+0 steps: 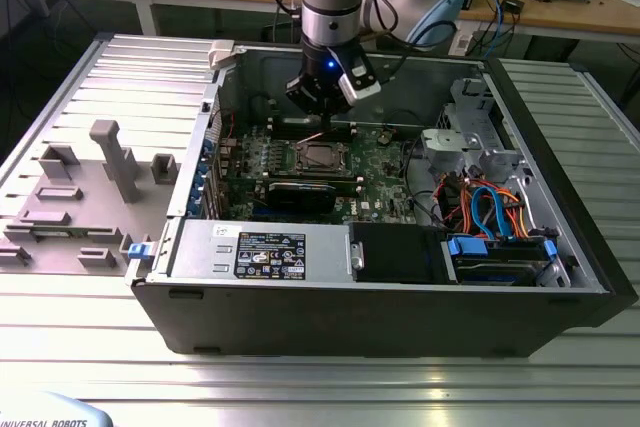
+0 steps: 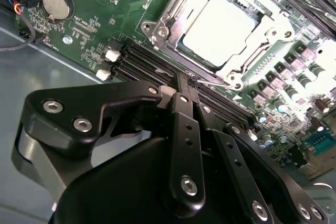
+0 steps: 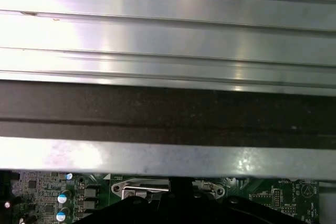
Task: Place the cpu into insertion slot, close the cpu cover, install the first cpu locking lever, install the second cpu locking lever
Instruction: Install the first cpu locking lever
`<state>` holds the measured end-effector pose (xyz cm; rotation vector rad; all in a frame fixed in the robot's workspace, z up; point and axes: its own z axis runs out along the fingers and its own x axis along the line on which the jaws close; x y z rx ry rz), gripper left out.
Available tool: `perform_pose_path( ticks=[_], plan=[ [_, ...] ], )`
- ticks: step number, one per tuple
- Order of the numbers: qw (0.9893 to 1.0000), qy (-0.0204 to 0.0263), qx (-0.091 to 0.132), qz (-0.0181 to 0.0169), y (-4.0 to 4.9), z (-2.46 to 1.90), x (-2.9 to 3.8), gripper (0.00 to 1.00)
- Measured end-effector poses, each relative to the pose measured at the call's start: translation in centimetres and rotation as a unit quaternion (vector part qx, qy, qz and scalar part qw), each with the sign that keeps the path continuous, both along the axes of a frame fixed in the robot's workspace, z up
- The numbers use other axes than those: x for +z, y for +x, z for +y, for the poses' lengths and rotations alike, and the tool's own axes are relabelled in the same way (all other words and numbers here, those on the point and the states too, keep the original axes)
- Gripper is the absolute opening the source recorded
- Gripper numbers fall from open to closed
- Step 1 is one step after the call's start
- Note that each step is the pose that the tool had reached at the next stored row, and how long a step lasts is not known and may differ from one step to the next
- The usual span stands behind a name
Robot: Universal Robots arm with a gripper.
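The cpu, a flat square with a pale silver top, lies in the insertion slot on the green motherboard; in the exterior view the cpu sits mid-board inside the open computer case. The cpu cover, a silver frame, lies flat around the chip. A thin locking lever runs along the socket edge closest to my fingertips. My gripper is shut, its black fingers pressed together, tips just short of that edge. In the exterior view the gripper hangs just behind the socket.
Black memory slots lie beneath the fingers, beside the socket. A long black graphics card, a power supply and orange and blue cables fill the case's front. Grey fixtures stand at the exterior view's left.
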<state>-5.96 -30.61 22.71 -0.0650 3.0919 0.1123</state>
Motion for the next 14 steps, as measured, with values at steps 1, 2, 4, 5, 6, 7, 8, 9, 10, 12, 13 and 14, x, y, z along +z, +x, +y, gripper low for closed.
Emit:
perform_pose_path(
  ticks=[1,2,4,5,6,7,8,9,10,12,13,14],
  plan=[
    [1.0,0.0,-0.002,0.0,0.09,0.0,-0.1,0.11],
    [1.0,0.0,-0.005,0.0,0.21,0.0,-0.21,0.11],
    [1.0,0.0,-0.009,0.0,0.33,0.0,-0.33,0.11],
    [0.9999,0.0,-0.01,0.0,0.37,0.0,-0.39,0.11],
    [0.9999,0.0,-0.011,0.0,0.39,0.0,-0.46,0.11],
    [0.9999,0.0,-0.012,0.0,0.4,0.0,-0.53,0.11],
    [0.9999,0.0,-0.013,0.0,0.42,0.0,-0.61,0.11],
    [0.9999,0.0,-0.013,0.0,0.45,0.0,-0.69,0.11],
    [0.9999,0.0,-0.014,0.0,0.49,0.0,-0.81,0.11],
    [0.9999,0.0,-0.016,0.0,0.55,0.0,-0.94,0.11],
    [0.9999,0.0,-0.017,0.0,0.56,0.0,-1.0,0.11],
    [0.9998,0.0,-0.018,0.0,0.59,0.0,-1.08,0.11]
  ],
)
